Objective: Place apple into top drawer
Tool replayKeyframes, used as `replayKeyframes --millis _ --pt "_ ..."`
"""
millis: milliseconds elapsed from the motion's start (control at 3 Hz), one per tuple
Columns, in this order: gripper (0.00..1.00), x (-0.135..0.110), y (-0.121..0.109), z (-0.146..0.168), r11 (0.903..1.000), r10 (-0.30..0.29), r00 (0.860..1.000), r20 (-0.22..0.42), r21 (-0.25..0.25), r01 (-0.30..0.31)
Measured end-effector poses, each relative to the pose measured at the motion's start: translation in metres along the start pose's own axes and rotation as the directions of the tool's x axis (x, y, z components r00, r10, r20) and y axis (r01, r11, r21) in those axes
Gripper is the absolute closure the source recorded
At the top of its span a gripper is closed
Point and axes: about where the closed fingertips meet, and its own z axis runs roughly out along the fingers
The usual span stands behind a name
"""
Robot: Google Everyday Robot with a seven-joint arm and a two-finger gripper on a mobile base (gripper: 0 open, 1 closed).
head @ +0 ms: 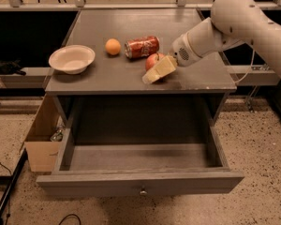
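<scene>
The red apple (153,60) sits on the grey table top (131,20), just right of centre near the front edge. My gripper (153,72) is right at the apple, reaching in from the right on the white arm (225,27). Its cream end covers the apple's lower front. The top drawer (140,184) is pulled wide open below the table, with the round knob (143,191) on its front panel. The drawer's inside is bare.
A red soda can (142,46) lies on its side just behind the apple. A small orange fruit (113,46) lies to the can's left, and a white bowl (71,58) stands at the table's left. A cardboard box (42,142) stands on the floor left of the drawer.
</scene>
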Motion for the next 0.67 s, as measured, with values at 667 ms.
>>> replayKeyframes --millis 667 --pt "0.5 0.0 0.0 0.0 1.0 0.0 1.0 0.0 0.0 0.0"
